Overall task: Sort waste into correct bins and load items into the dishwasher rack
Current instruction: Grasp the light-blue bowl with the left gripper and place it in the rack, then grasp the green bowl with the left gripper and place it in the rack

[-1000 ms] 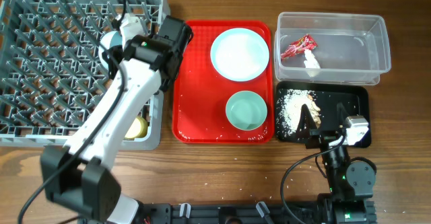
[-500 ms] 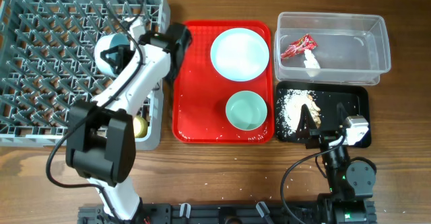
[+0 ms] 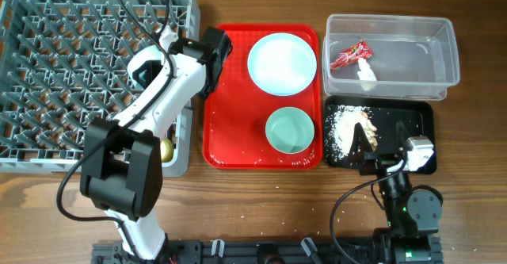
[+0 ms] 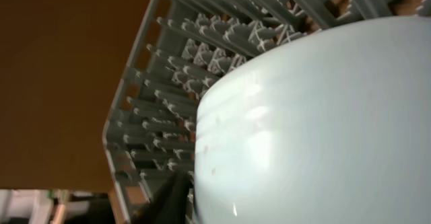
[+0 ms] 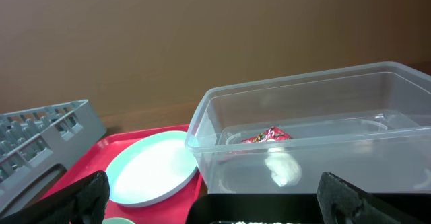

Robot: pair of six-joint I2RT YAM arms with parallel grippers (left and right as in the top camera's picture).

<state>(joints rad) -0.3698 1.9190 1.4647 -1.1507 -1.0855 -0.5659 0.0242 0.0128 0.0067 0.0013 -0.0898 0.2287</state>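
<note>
My left gripper (image 3: 146, 70) is over the right side of the grey dishwasher rack (image 3: 63, 82). It is starting to open on a pale small bowl (image 4: 316, 123), which fills the left wrist view with the rack's pegs (image 4: 222, 42) behind it. The second small bowl (image 3: 289, 129) and the plate (image 3: 282, 62) sit on the red tray (image 3: 230, 137). The clear tub (image 3: 428, 50) holds the red wrapper (image 3: 351, 55) and the white scrap (image 3: 366, 74). Food crumbs (image 3: 344, 129) lie in the black tray (image 3: 416, 117). My right gripper (image 3: 380, 141) is open and empty over the black tray. The fork and spoon are out of view.
A small yellow round object (image 3: 166, 149) lies in the rack's near right corner. The right wrist view shows the open right gripper (image 5: 222, 207), the tub (image 5: 323, 116), the wrapper (image 5: 266, 136), the scrap (image 5: 283, 169) and the plate (image 5: 151, 170).
My left gripper has carried the small bowl from the rack's far right part toward me and lower; the wrist now covers the bowl from above. The right arm has not moved.
</note>
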